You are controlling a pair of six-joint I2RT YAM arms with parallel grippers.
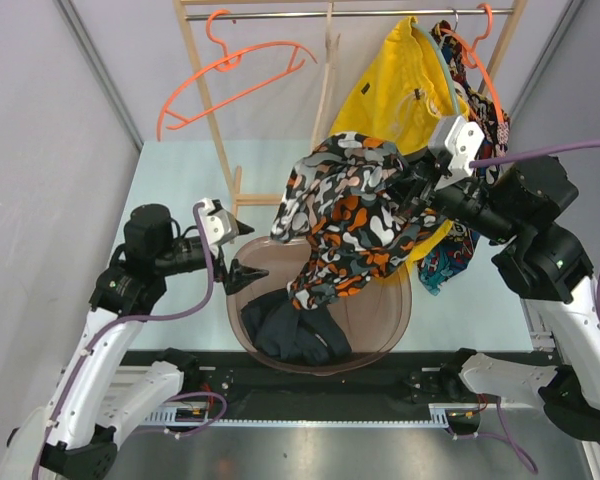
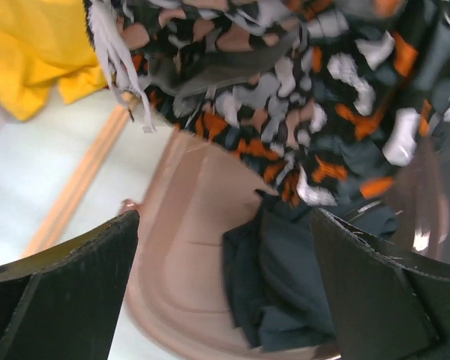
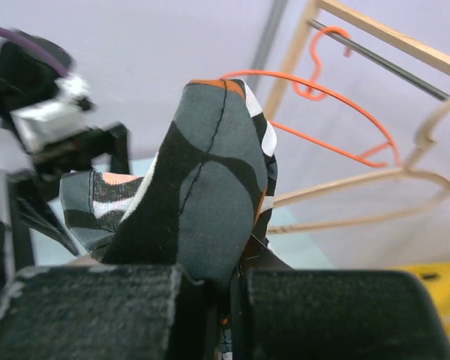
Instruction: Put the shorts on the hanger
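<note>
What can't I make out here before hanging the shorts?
Top external: right gripper fingertips, buried in the shorts.
Right wrist: the hanger's left end, behind the shorts' fold.
Left wrist: the hanger is out of frame; the dark garment is partly covered by shorts.

We logged the shorts [image 1: 350,215] hanging from the right gripper [image 1: 420,185], above a basin [image 1: 385,320] at the near middle of the table [image 1: 180,190]. Another garment [image 1: 295,335] lay in the basin. The left gripper [image 1: 248,272] sat at its left rim. On the rail [image 1: 360,14] behind, the thin hanger [image 1: 235,75] hung left, a thicker hanger [image 1: 327,70] centre, and a second pair of shorts [image 1: 400,90] right.
</note>
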